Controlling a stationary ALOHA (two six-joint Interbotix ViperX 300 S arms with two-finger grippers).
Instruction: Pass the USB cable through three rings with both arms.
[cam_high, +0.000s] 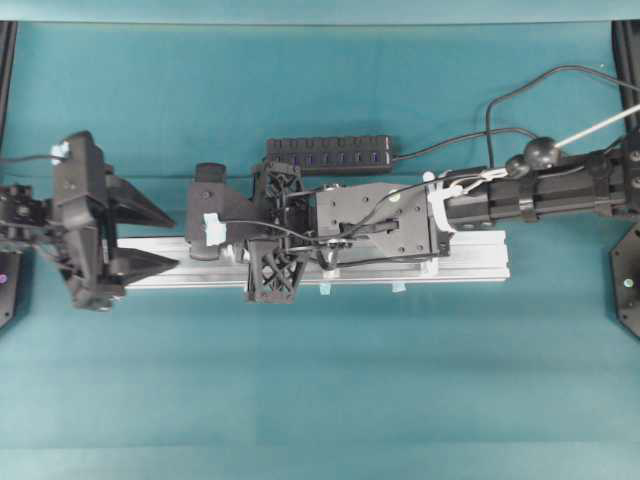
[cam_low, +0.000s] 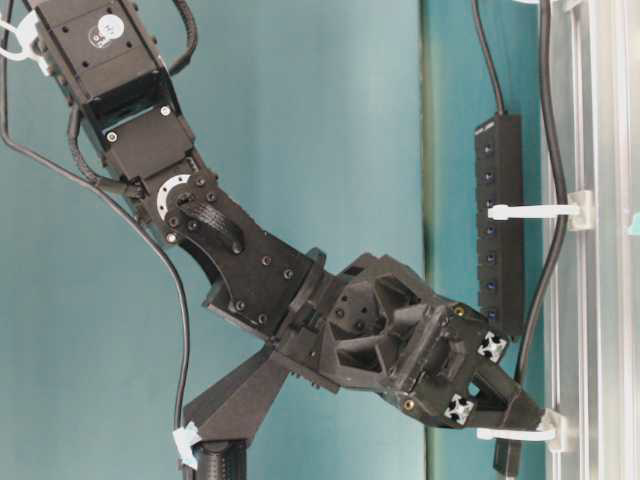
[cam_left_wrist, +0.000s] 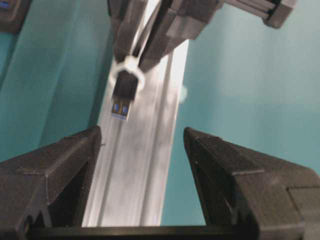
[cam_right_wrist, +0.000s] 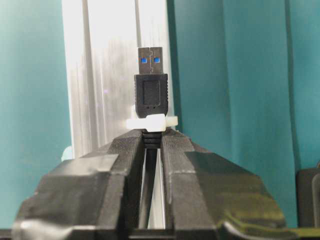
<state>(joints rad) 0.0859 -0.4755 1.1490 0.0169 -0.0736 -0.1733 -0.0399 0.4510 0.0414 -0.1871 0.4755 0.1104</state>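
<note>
right gripper (cam_right_wrist: 151, 142): fingers pinching USB cable (cam_right_wrist: 150, 95) behind plug, poked through a ring (cam_right_wrist: 152, 122) over rail (cam_right_wrist: 115, 75)
left gripper (cam_left_wrist: 140, 180): fingers spread, facing plug
rings: overhead view hides them under arm

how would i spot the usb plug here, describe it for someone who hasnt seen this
Find the long silver rail. Over it, the shut right gripper pinches a black cord; the USB plug pokes through a white ring. Only it shows a silver tip with blue inside.

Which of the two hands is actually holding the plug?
The right hand, pinched shut on the USB cable; the left hand gapes open, empty.
</note>
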